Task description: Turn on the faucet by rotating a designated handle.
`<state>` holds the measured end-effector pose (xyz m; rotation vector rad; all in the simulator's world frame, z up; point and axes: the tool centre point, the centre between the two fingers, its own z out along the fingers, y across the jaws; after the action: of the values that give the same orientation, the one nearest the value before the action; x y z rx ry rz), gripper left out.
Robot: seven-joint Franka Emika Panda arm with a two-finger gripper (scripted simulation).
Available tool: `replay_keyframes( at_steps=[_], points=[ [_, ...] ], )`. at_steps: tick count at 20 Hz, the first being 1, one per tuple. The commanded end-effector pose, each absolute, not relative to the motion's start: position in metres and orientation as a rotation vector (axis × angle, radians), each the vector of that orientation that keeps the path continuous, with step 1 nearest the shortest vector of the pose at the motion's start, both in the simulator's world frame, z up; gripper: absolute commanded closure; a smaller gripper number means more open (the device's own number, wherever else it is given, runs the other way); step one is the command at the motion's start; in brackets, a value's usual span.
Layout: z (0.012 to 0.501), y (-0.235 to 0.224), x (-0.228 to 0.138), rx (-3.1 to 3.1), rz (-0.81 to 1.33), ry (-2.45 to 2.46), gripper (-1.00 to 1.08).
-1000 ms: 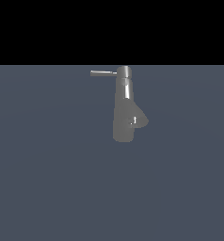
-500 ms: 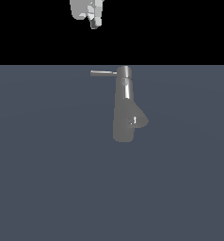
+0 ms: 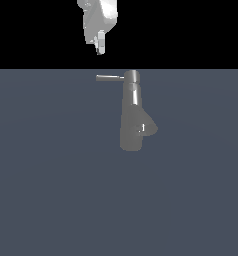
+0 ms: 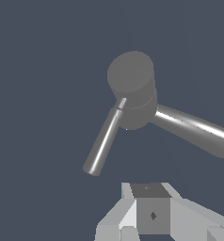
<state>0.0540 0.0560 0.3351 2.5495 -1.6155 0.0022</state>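
Descending from the top of the exterior view, where a second ago nothing showed, the gripper (image 3: 100, 46) nears the handle (image 3: 110, 77), which juts toward that view's left from the cap of the faucet (image 3: 133, 115); no contact yet, jaw spacing unclear. Rotation remains ahead. No containers are visible.

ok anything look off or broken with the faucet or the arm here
Nothing stands out. The faucet stands upright and looks intact, and its handle sticks out level toward the exterior view's left. The gripper hangs above the handle's free end, apart from it. No spill or damage shows; whether the gripper is open is unclear.
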Motion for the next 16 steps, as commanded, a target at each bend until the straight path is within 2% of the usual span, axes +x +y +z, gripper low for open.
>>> replay_keyframes(
  at_steps=[1, 16],
  points=[
    [0.322, 0.059, 0.065, 2.511, 0.001, -1.683, 1.08],
    [0.279, 0.075, 0.097, 2.387, -0.031, -1.911, 1.08]
  ],
)
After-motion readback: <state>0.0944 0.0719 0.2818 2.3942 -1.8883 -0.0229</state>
